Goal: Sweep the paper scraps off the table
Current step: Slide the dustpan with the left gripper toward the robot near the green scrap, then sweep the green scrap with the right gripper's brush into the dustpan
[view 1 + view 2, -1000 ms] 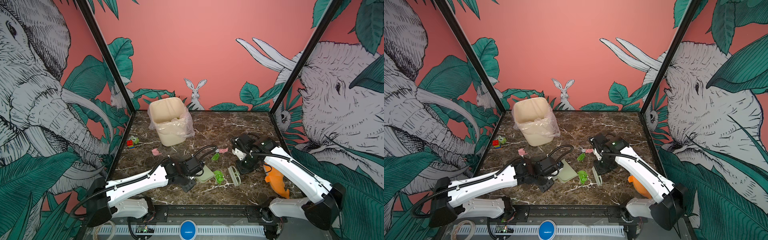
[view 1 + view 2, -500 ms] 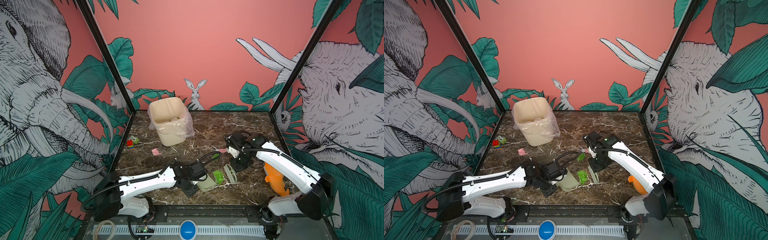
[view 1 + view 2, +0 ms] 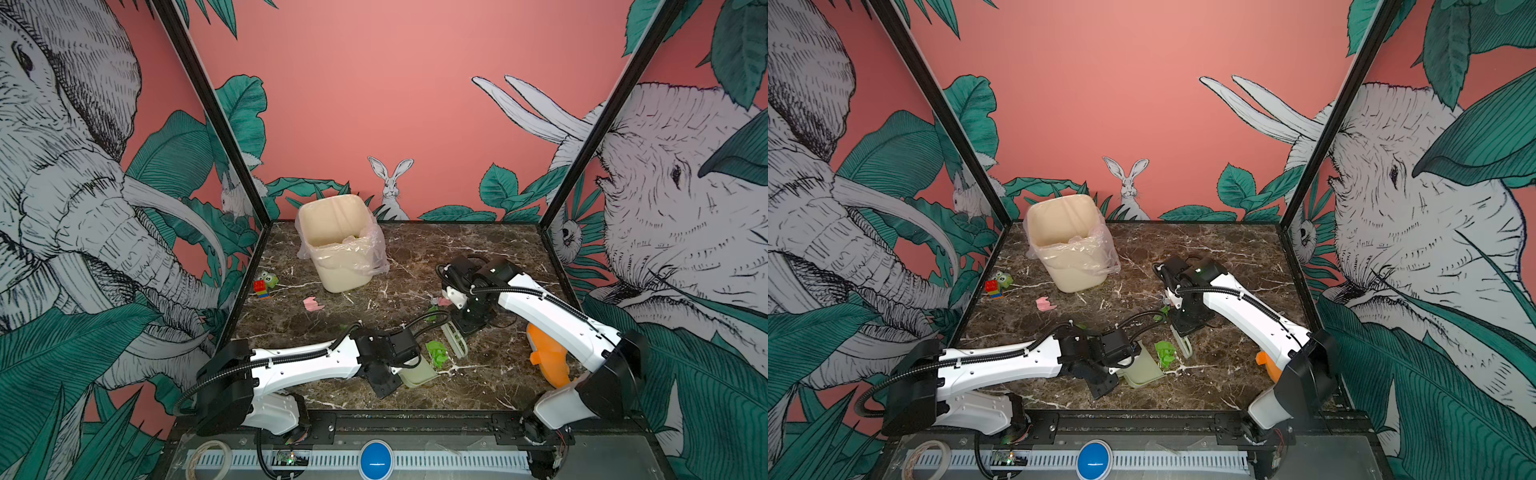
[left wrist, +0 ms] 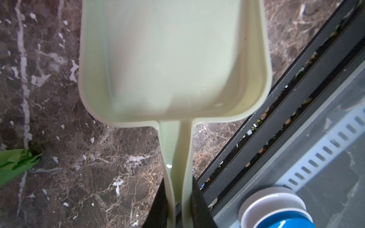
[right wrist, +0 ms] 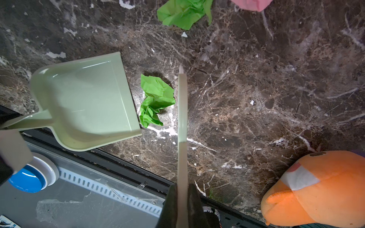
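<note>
The left claw [image 4: 177,190] is closed on the thin handle of the pale green dustpan [image 4: 173,59], and the pan is empty. The right claw [image 5: 182,190] is closed on the handle of a small pale green brush [image 5: 182,106], held edge-down close over the bench [image 3: 503,374].

I read the bench as a clock in both top views, with 12 at the back wall. Of the paper scraps, one crumpled green scrap [image 5: 156,98] lies near 6. It sits between the open lip of the dustpan, at its 8 o'clock, and the brush, at its 2 o'clock, just beside both. A second green scrap [image 5: 183,13] and a pale pink scrap [image 5: 252,4] lie further back, near the right claw. A torn pink scrap [image 3: 313,304] lies well apart toward 10, near the lined bin [image 3: 340,270].

I judge the scraps to be very light, soft and easy to crush. They may slide on the smooth marble or jump over the lip. It seems better not to pinch them. The safer way is to push low with the brush behind the scrap, with the lip flat on the bench.
</note>
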Available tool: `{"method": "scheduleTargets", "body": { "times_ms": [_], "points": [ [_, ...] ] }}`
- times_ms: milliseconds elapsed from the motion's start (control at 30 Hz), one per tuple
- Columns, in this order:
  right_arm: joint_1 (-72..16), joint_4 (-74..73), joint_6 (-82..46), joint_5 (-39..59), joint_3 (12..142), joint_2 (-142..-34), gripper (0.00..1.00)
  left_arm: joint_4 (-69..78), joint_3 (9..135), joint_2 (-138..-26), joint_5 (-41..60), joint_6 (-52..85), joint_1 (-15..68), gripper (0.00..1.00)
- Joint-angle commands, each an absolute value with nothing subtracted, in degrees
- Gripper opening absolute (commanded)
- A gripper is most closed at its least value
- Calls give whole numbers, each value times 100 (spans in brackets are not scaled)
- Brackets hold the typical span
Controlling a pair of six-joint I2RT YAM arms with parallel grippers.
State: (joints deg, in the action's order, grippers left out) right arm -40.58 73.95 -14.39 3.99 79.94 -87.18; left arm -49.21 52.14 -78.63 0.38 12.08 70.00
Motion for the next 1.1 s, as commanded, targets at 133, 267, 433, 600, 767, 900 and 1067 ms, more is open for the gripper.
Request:
{"method": "scheduleTargets", "body": {
  "times_ms": [133,267,433,600,767,900,1067],
  "points": [
    [-4122,7552,-1301,268,8086,-8892,0,-4727,5171,-8007,10,952,7038,1],
    [-4123,7554,-1301,237,8086,-8937,0,-4600,5088,-8007,-6,919,7040,2],
    [-4129,7603,-1318,255,8234,-9040,0,-4512,5020,-7994,-12,934,7040,1],
    [-4174,7664,-1334,302,8458,-9129,0,-4473,4946,-7903,-61,949,7058,1],
    [-4351,7793,-1334,421,8569,-9492,0,-4508,4983,-7922,-60,914,7058,1],
    [-4527,7737,-1453,687,8599,-9519,0,-4509,5016,-7946,-77,910,7058,1],
    [-4790,7543,-1680,1286,8751,-9375,0,-4541,5018,-7928,-78,890,7058,1]
  ]
}}
